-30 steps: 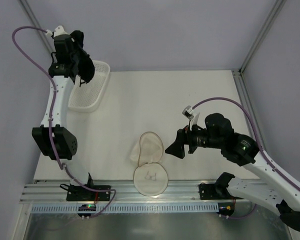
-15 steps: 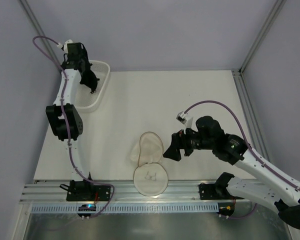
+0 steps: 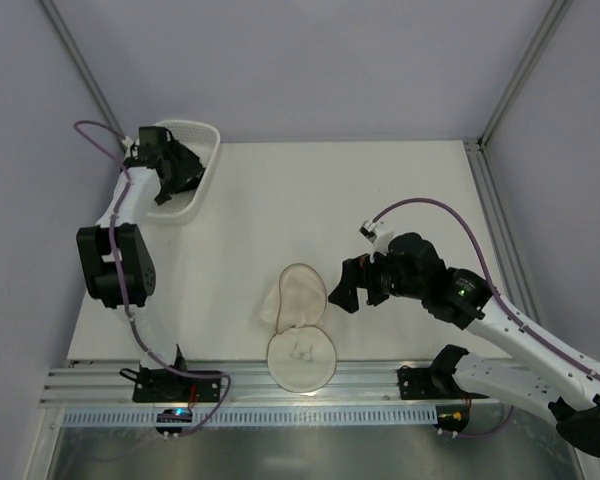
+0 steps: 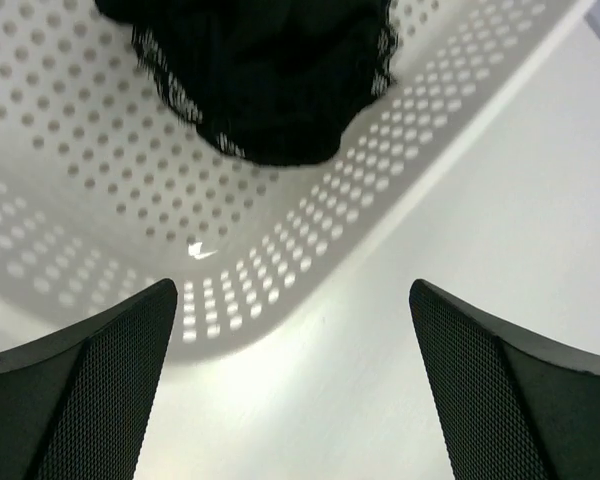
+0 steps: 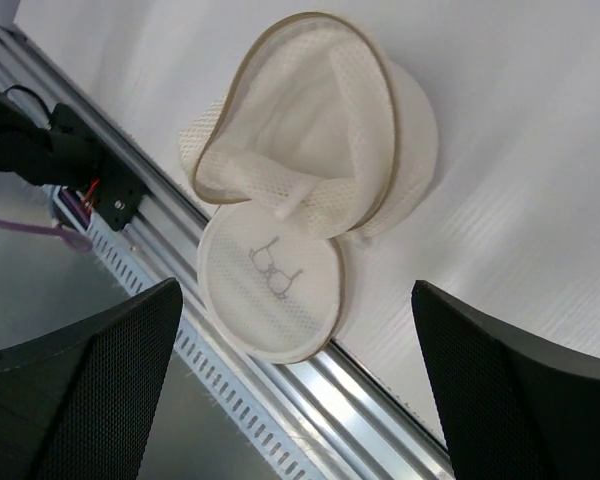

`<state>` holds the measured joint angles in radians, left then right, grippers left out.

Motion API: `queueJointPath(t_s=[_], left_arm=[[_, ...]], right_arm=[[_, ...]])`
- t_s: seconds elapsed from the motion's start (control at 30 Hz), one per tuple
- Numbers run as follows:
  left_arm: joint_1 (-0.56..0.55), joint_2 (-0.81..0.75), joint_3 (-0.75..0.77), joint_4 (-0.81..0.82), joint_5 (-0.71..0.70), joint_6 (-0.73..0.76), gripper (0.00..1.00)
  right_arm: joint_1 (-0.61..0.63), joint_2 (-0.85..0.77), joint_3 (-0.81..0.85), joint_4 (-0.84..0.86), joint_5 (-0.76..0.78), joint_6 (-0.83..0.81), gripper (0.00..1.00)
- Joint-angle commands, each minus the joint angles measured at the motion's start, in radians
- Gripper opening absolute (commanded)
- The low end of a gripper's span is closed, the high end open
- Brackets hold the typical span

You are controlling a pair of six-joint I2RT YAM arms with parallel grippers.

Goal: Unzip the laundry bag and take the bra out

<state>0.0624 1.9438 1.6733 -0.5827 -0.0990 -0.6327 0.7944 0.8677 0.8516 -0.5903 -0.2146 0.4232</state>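
From above, the unzipped laundry bag (image 3: 300,325) is seen just left of the right gripper (image 3: 342,287), its long axis running near to far. The left gripper (image 3: 180,168) is well apart, over the basket (image 3: 205,135).

In the left wrist view, the jaws are held wide and empty, and the bra (image 4: 260,70) is seen ahead in the basket.

In the right wrist view, the jaws are likewise spread on nothing, with the bag directly ahead.

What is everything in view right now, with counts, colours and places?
bag: 1, white mesh with tan zip rim, lying open at the table's near edge, centre.
bra: 1, black, in the basket.
basket: 1, white perforated, far left corner of the table.
table: 1, white.
rail: 1, silver, along the near edge.
left gripper: 1, black, open, at the basket.
right gripper: 1, black, open, right of the bag.
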Motion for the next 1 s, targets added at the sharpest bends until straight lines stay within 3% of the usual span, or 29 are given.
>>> queueJointPath(t_s=[0.0, 0.23, 0.33, 0.5, 0.73, 0.83, 0.93, 0.97], left_arm=[[-0.027, -0.244, -0.131, 0.099, 0.061, -0.056, 0.99], [-0.153, -0.600, -0.423, 0.124, 0.122, -0.081, 0.99], [-0.213, -0.747, -0.533, 0.141, 0.157, -0.091, 0.99], [-0.294, -0.887, -0.635, 0.132, 0.217, -0.120, 1.00], [-0.322, -1.040, -0.698, 0.087, 0.243, -0.122, 0.99], [-0.320, -1.080, -0.715, 0.072, 0.255, -0.117, 0.99], [-0.320, -1.111, -0.742, 0.064, 0.280, -0.117, 0.99], [-0.320, -1.114, -0.750, 0.064, 0.282, -0.116, 0.99]], right_arm=[[-0.001, -0.026, -0.032, -0.008, 0.156, 0.037, 0.99], [0.032, -0.019, -0.215, 0.041, 0.136, 0.161, 1.00], [0.156, 0.025, -0.293, 0.081, 0.203, 0.259, 0.99], [0.353, 0.171, -0.341, 0.150, 0.273, 0.385, 0.98], [0.448, 0.332, -0.301, 0.230, 0.302, 0.474, 0.85], [0.469, 0.421, -0.257, 0.237, 0.304, 0.480, 0.75], [0.494, 0.496, -0.206, 0.241, 0.307, 0.486, 0.41], [0.502, 0.505, -0.185, 0.238, 0.316, 0.491, 0.14]])
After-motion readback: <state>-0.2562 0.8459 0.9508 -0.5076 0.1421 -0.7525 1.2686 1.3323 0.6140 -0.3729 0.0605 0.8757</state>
